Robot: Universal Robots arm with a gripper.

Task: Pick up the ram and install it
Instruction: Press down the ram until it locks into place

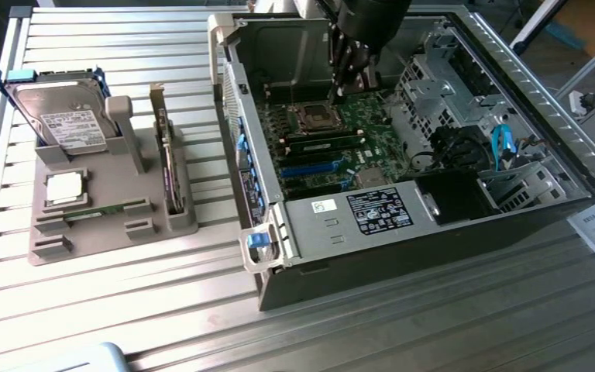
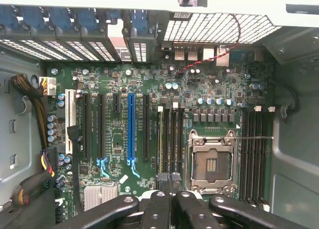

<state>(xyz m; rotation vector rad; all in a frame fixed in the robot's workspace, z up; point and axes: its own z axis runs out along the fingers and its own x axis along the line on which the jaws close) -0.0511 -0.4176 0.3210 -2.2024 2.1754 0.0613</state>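
Note:
The ram [image 1: 96, 211] is a thin green stick lying low in the grey holder [image 1: 91, 232] at the exterior view's left, between the CPU chip and the holder's front blocks. My gripper [image 1: 347, 87] hangs inside the open computer case, above the motherboard [image 2: 119, 79] and just beyond the empty CPU socket [image 2: 211, 164], far from the ram. Its fingers [image 2: 160, 209] are pressed together, shut, with nothing between them. In the wrist view the black memory slots [image 2: 169, 139] run beside the socket, in line with the fingertips.
The holder also carries a silver hard drive [image 1: 65, 116], a CPU chip [image 1: 65, 186] and an upright expansion card [image 1: 168, 163]. Case walls [image 1: 241, 132], a drive cage [image 1: 432, 85], cables [image 1: 501, 147] and the power supply [image 1: 370, 209] surround the board. The slatted table [image 1: 122, 310] lies in front.

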